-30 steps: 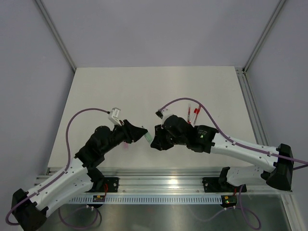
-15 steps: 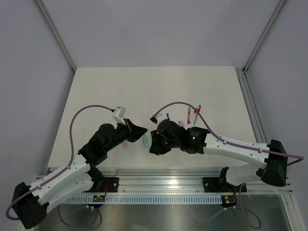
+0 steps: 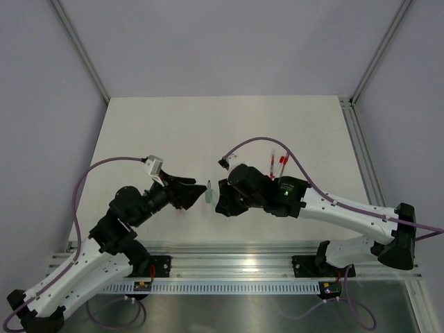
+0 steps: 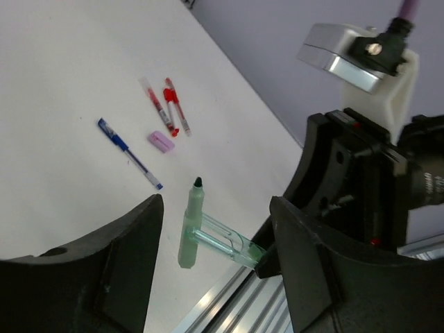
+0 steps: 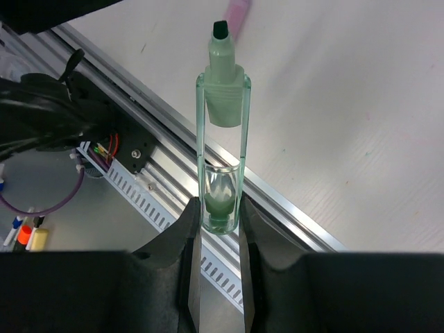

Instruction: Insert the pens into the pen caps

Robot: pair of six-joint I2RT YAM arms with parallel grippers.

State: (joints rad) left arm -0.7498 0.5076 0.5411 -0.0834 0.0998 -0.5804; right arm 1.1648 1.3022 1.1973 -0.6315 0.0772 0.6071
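Note:
My right gripper (image 5: 218, 211) is shut on the closed end of a clear pale green pen cap (image 5: 220, 187). The cap (image 4: 225, 241) hangs above the table's near edge. A pale green pen (image 4: 189, 232) with a dark tip sits at its open end; in the left wrist view it stands about crosswise to the cap. My left gripper (image 4: 216, 205) is open and empty, a short way left of the pen (image 3: 209, 194). On the table lie a blue pen (image 4: 128, 152), a pink cap (image 4: 161, 141) and three red pens (image 4: 156, 104).
The aluminium rail (image 3: 236, 260) runs along the table's near edge, just below both grippers. The red pens (image 3: 280, 164) lie behind the right arm's wrist. A pink piece (image 5: 238, 12) lies on the table beyond the held cap. The purple cables loop above both arms.
My left gripper has opened, let go of the green pen and drawn back to the left. The right gripper has stayed shut on the cap, which now carries the pen.

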